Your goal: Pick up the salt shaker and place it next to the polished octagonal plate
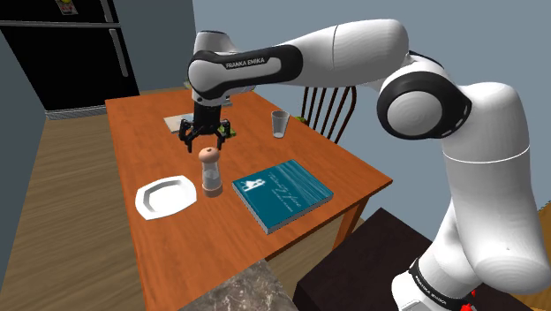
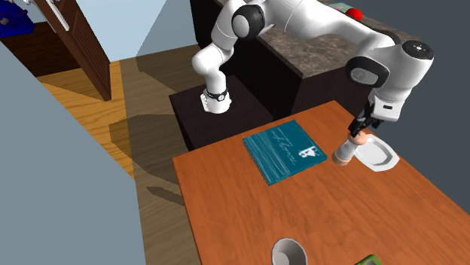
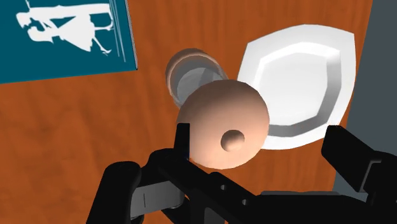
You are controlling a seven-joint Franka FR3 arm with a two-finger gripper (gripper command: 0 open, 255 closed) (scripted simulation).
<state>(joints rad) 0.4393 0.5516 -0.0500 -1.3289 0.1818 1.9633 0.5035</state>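
End effector [image 1: 205, 140] spread, hovering right above salt shaker [image 1: 210, 170]; plate [image 1: 164, 196] sits just beside shaker. If you clip its knob sideways, shaker likely topples onto plate.

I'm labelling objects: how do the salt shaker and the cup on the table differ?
The salt shaker has a tan rounded cap on a clear body; the cup is pale grey and open-topped. The salt shaker stands beside the white plate; the cup stands alone near an edge of the table. Both stand upright.
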